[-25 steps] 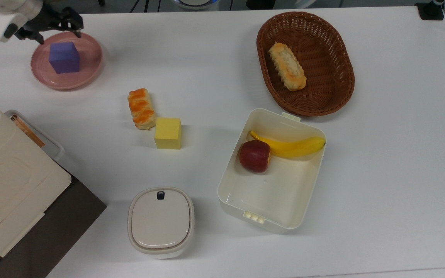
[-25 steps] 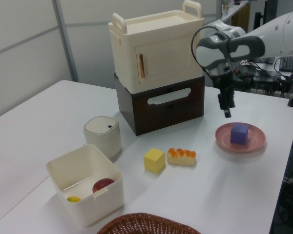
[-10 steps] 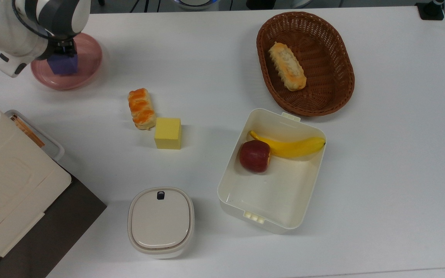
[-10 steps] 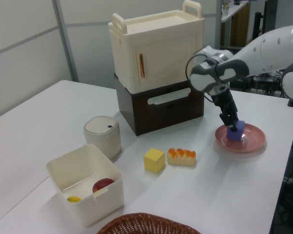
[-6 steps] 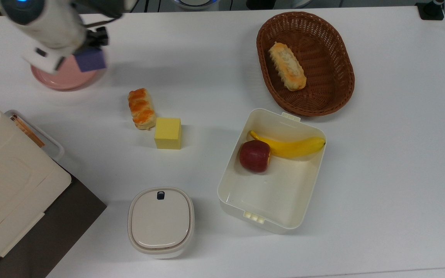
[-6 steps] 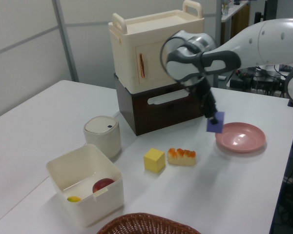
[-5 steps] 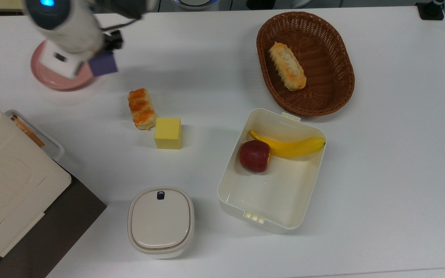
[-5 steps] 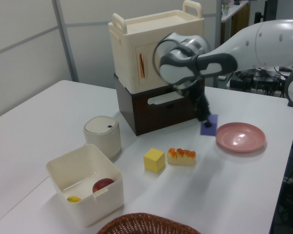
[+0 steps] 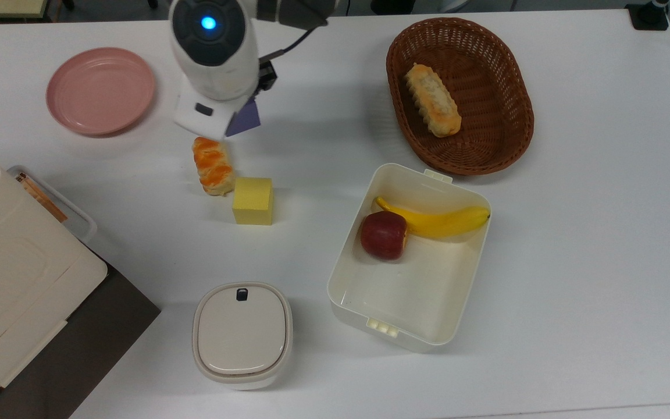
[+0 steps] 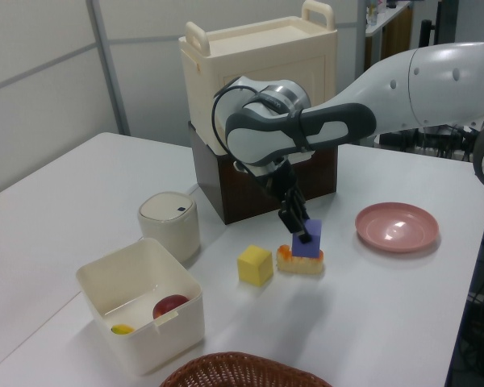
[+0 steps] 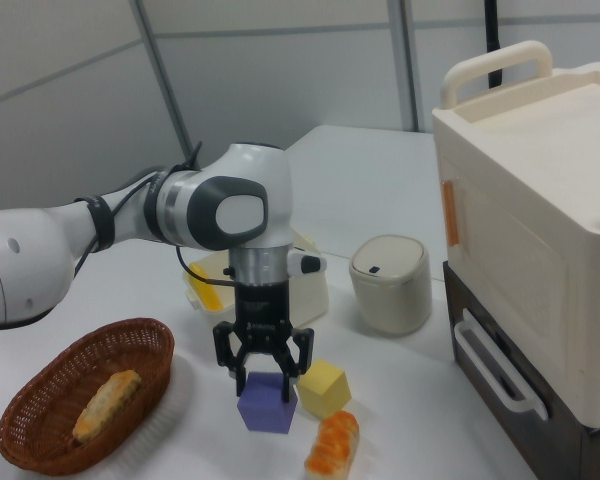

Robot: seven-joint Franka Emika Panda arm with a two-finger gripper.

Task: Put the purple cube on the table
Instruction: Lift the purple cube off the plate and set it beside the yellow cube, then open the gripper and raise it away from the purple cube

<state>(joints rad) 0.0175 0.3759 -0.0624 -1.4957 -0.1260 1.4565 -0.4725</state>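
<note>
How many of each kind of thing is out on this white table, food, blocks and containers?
Bread pieces: 2
Fruit: 2, apple, banana
Blocks: 2, yellow, purple in the claw
Containers: 5
Total: 11

Two cubes: one purple cube [image 9: 243,120], one yellow cube [image 9: 252,201]. Two bread rolls, one on the worktop [image 9: 212,164], one in the single wicker basket [image 9: 507,75]. One pink plate [image 9: 100,91]. One banana [image 9: 435,220]. One red fruit [image 9: 384,234], probably an apple. One open white box [image 9: 353,273]. One lidded canister [image 9: 242,334].

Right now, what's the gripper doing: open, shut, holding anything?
Gripper: shut on the purple cube, carrying it above the table.
</note>
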